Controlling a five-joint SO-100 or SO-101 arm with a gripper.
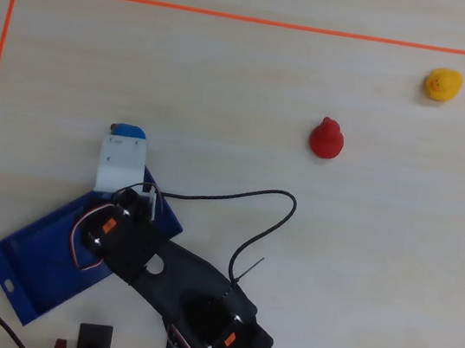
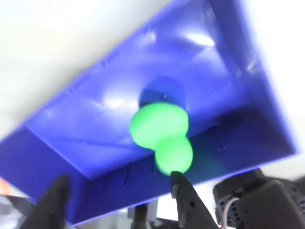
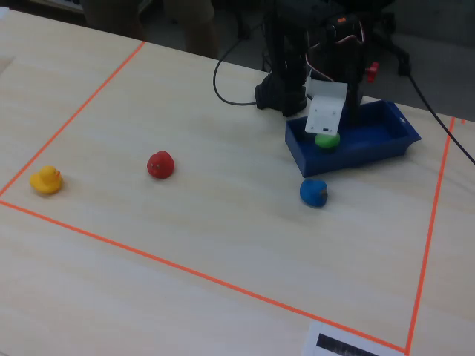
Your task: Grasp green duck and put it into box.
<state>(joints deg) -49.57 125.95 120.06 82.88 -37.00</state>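
Green duck (image 2: pixel 162 136) lies inside the blue box (image 2: pixel 86 138); gripper (image 2: pixel 119 188) hangs above it, spread, empty; only withdrawal seems left.

Duck (image 2: pixel 162 129) inside box (image 2: pixel 95 124)

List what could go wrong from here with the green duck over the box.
1. The green duck seems to sit near the box wall in the fixed view; it could roll or bounce out.
2. The gripper fingers look close beside the duck in the wrist view; retracting might drag it out.
3. The blue duck lies just outside the box; a low swing could knock it.
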